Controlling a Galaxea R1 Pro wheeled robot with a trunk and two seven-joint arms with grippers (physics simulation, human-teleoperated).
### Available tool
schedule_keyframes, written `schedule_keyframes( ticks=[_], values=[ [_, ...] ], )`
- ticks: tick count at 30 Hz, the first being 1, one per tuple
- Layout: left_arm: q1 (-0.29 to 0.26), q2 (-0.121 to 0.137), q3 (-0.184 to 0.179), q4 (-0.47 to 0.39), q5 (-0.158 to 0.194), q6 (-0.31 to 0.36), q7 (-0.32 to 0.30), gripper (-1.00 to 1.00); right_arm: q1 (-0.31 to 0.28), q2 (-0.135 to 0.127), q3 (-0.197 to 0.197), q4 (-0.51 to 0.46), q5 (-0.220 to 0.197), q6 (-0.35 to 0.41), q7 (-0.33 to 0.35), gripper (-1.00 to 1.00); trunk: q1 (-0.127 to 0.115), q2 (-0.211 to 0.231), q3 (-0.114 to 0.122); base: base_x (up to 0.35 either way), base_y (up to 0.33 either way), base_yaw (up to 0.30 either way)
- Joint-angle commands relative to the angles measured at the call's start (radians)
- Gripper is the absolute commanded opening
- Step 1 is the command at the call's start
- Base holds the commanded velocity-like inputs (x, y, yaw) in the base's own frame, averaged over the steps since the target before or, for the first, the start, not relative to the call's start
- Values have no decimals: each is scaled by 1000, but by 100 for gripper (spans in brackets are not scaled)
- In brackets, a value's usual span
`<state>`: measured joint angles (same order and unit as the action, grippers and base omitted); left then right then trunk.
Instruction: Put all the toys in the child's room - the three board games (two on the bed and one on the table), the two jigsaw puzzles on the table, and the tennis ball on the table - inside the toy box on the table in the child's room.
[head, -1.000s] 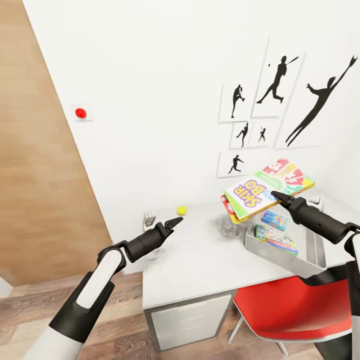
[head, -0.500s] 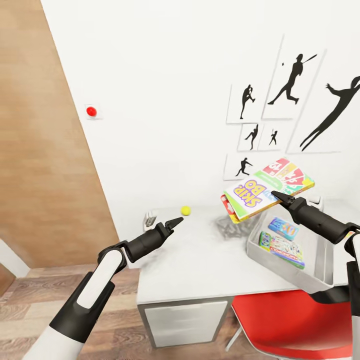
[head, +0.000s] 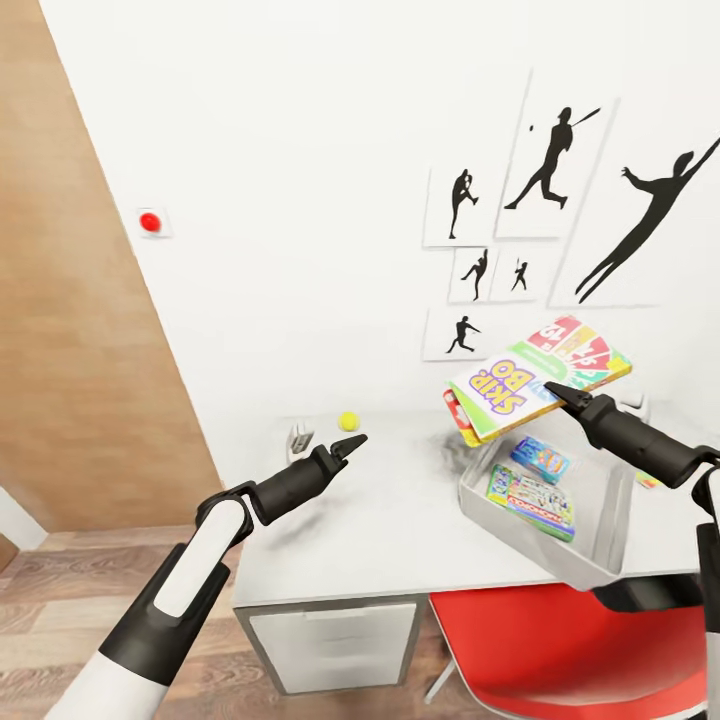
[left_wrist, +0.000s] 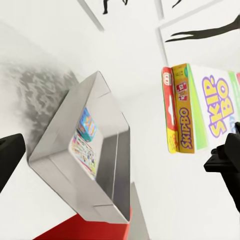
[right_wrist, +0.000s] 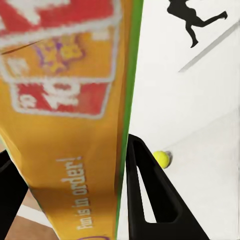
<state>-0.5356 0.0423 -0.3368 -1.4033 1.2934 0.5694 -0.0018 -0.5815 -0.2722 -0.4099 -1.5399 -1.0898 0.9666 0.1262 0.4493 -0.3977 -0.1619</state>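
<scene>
My right gripper (head: 553, 391) is shut on the lower edge of a yellow-green-red Skip-Bo board game (head: 535, 378), held tilted in the air above the far left end of the pale grey toy box (head: 603, 520). In the box lie a blue game (head: 540, 458) and a white-green Monopoly box (head: 530, 501). The tennis ball (head: 348, 421) rests on the table (head: 390, 520) near the wall, just beyond my open, empty left gripper (head: 350, 445). The right wrist view has the Skip-Bo box (right_wrist: 65, 100) between the fingers (right_wrist: 145, 200), with the ball (right_wrist: 161, 159) beyond. The toy box (left_wrist: 85, 165) is also in the left wrist view.
A red chair (head: 560, 650) stands at the table's front, below the toy box. A small grey object (head: 299, 437) sits left of the ball. White drawer fronts (head: 330, 645) are under the tabletop. A wood panel (head: 70, 350) and a red wall button (head: 150, 222) lie to the left.
The whole picture has shifted, so the camera has moved. Table and toy box now sit further left, the box more beneath the held game. Both arms keep their pose.
</scene>
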Motion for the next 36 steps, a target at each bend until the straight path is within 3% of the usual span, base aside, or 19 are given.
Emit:
schedule_keyframes(
  ticks=[1,3,7,26,36],
  values=[
    [-1,1,-1,0,3,2,-1,100,-1,-2,-2,0,3,6,12,-100,1,-2,-2,0,-103,2],
    [0,1,-1,0,3,1,-5,100,1,-22,-4,0,-9,18,14,-100,1,-2,-2,0,-55,1],
    [0,0,-1,0,3,2,-2,100,2,-32,-4,0,-15,30,15,-100,1,-2,-2,0,-48,0],
    [-2,-1,-2,-1,2,3,-1,100,5,-39,-7,0,-17,33,16,-100,1,-2,-2,0,-219,-2],
    [-1,-1,-4,-11,1,2,-4,100,5,-39,-7,-2,-17,34,15,-100,1,-2,2,0,-36,-190]
  ],
)
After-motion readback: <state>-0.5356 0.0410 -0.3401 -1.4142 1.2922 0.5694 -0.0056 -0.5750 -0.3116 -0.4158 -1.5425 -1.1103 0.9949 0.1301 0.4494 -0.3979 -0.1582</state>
